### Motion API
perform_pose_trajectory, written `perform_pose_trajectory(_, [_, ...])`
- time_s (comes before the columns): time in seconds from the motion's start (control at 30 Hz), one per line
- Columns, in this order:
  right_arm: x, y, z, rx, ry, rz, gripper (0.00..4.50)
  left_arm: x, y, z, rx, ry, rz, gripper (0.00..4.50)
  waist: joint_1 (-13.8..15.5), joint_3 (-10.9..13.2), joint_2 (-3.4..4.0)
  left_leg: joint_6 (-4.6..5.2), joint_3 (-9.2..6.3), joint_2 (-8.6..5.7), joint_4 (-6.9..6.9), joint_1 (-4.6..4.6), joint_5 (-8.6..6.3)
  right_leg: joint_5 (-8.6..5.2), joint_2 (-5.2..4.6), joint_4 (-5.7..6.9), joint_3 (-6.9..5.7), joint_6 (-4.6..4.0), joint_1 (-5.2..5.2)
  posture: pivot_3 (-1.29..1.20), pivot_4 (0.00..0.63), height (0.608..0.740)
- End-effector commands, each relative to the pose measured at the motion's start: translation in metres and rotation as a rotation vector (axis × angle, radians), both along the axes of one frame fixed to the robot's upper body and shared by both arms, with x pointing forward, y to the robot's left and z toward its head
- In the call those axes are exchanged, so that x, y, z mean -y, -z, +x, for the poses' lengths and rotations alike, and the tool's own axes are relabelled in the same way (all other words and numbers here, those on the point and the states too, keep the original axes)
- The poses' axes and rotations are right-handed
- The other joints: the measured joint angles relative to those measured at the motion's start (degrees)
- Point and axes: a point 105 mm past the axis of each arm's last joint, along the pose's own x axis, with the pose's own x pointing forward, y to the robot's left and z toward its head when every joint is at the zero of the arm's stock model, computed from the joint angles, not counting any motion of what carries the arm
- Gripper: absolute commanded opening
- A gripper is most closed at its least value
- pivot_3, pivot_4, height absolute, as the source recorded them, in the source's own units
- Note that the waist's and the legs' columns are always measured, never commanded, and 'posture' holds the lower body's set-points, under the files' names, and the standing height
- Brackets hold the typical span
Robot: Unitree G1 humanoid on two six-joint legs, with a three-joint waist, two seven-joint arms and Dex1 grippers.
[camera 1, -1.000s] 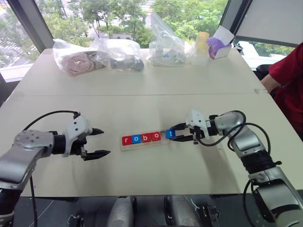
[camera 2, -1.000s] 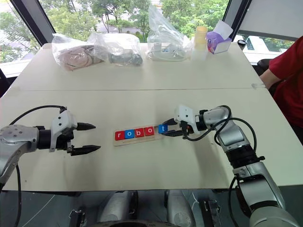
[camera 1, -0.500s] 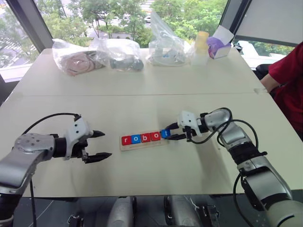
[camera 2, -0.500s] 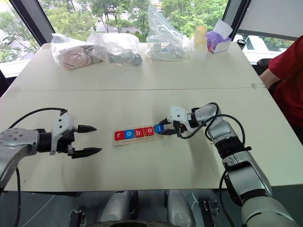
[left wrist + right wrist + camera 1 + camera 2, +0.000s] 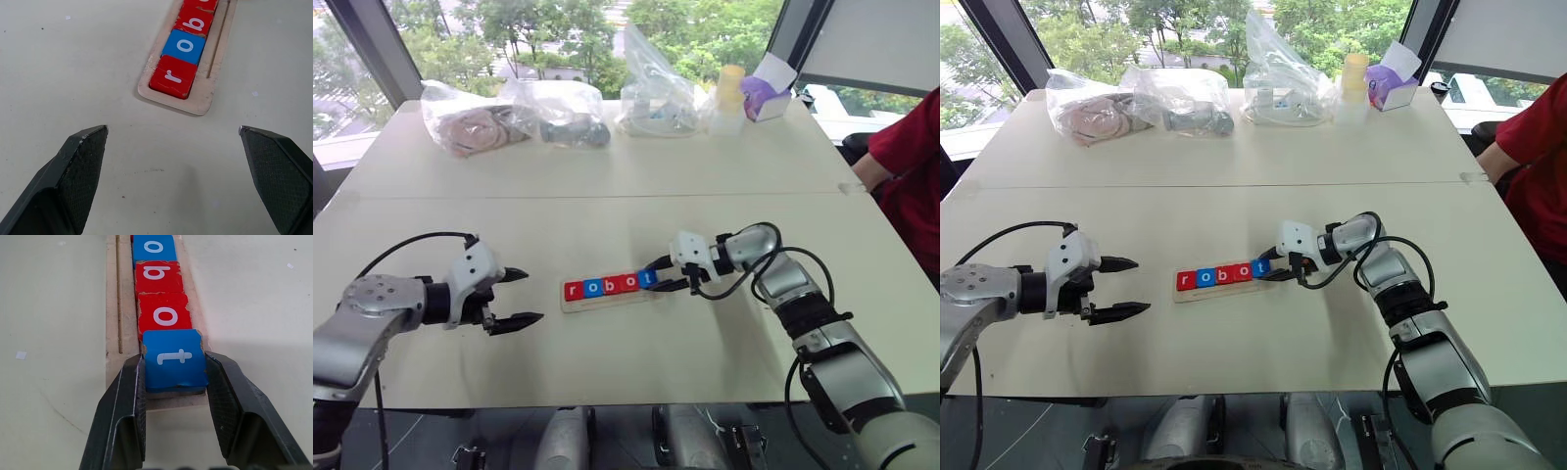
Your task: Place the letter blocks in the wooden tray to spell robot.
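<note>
Over the last second I have brought the right gripper (image 5: 174, 377) in toward the wooden tray (image 5: 607, 299), and the blue t block (image 5: 174, 361), which was clear of the tray's right end, now sits at that end, touching the red o block (image 5: 164, 315). Its fingers are clamped on the t block's two sides. I judge the word is nearly done; what remains is seating the t flat and letting go. The row reads r, o, b, o, t: red, blue, red, red, blue, with white letters and worn edges. The left gripper (image 5: 514, 297) hangs left of the tray, fingers wide apart, holding nothing
</note>
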Motion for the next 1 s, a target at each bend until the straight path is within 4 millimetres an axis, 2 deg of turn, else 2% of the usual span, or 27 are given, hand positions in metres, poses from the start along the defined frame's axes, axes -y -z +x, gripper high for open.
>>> perform_pose_trajectory(0.03, [-0.007,-0.001,-0.005,-0.004,-0.029,0.01,1.15,0.001,-0.004,0.001,0.035,0.009,0.017,4.5,-0.02,0.0,0.0,0.0,0.0,0.0,0.0,0.0,0.0,0.0,0.0,0.0,0.0,0.0,0.0,0.0,0.15,0.74])
perform_pose_trajectory(0.2, [-0.008,0.001,-0.007,-0.022,-0.027,0.015,1.15,0.001,-0.004,0.002,0.04,0.009,0.02,4.5,-0.06,0.0,0.0,0.0,0.0,0.0,-0.01,0.01,0.0,0.0,0.01,0.0,0.0,0.0,0.0,0.0,0.15,0.74])
perform_pose_trajectory(0.27, [-0.009,-0.001,-0.004,-0.017,-0.008,0.03,2.22,0.001,-0.003,0.003,0.042,0.007,0.022,4.5,-0.09,0.0,0.0,0.0,0.0,0.01,-0.01,0.01,0.0,0.0,0.01,0.0,0.0,0.0,0.0,0.0,0.15,0.74])
perform_pose_trajectory(0.3, [-0.01,-0.003,-0.001,-0.003,0.008,0.039,2.51,0.001,-0.003,0.003,0.043,0.006,0.022,4.5,-0.11,0.0,0.0,0.0,0.0,0.01,-0.01,0.01,0.0,0.0,0.01,0.0,0.0,-0.01,0.0,0.0,0.15,0.74])
perform_pose_trajectory(0.4, [-0.012,-0.014,0.005,0.035,0.042,0.074,4.18,-0.001,-0.002,0.003,0.043,0.001,0.025,4.5,0.0,0.0,0.0,0.0,0.0,0.01,-0.01,0.01,0.0,0.0,0.01,0.01,0.0,-0.01,-0.01,0.0,0.15,0.74])
perform_pose_trajectory(0.43, [-0.011,-0.015,0.005,0.039,0.046,0.078,4.46,-0.001,-0.001,0.003,0.043,0.001,0.026,4.5,0.03,0.0,0.0,0.0,0.0,0.01,-0.01,0.0,0.0,0.0,0.0,0.01,0.0,-0.01,-0.01,0.0,0.15,0.74])
perform_pose_trajectory(0.6, [-0.001,-0.029,0.002,0.072,0.088,0.113,4.46,-0.003,-0.003,0.002,0.05,-0.01,0.018,4.5,0.18,0.01,0.01,0.0,-0.01,-0.01,0.0,-0.12,0.0,0.0,-0.05,0.0,-0.01,-0.01,-0.1,0.0,0.15,0.74])
perform_pose_trajectory(0.73, [0.024,-0.047,-0.012,0.088,0.221,0.197,4.46,-0.015,-0.011,-0.001,0.055,-0.081,-0.041,4.5,0.49,0.0,0.0,0.0,-0.14,-0.03,0.01,-0.37,0.0,0.02,-0.22,-0.02,-0.15,0.02,-0.25,0.0,0.15,0.74])
perform_pose_trajectory(0.83, [0.049,-0.06,-0.028,0.055,0.402,0.299,4.46,-0.024,-0.01,-0.012,0.034,-0.136,-0.057,4.5,0.35,0.0,0.0,-0.01,-0.15,-0.04,0.0,-0.47,0.0,0.02,-0.25,-0.02,-0.16,0.02,-0.37,0.0,0.15,0.74])
perform_pose_trajectory(1.0, [0.083,-0.047,-0.067,-0.024,0.606,0.286,4.46,-0.033,-0.014,-0.023,0.02,-0.217,-0.122,4.5,0.47,0.0,0.0,-0.02,-0.22,-0.02,-0.06,-0.49,-0.01,-0.01,-0.3,-0.04,-0.16,-0.02,-0.38,0.0,0.15,0.74])
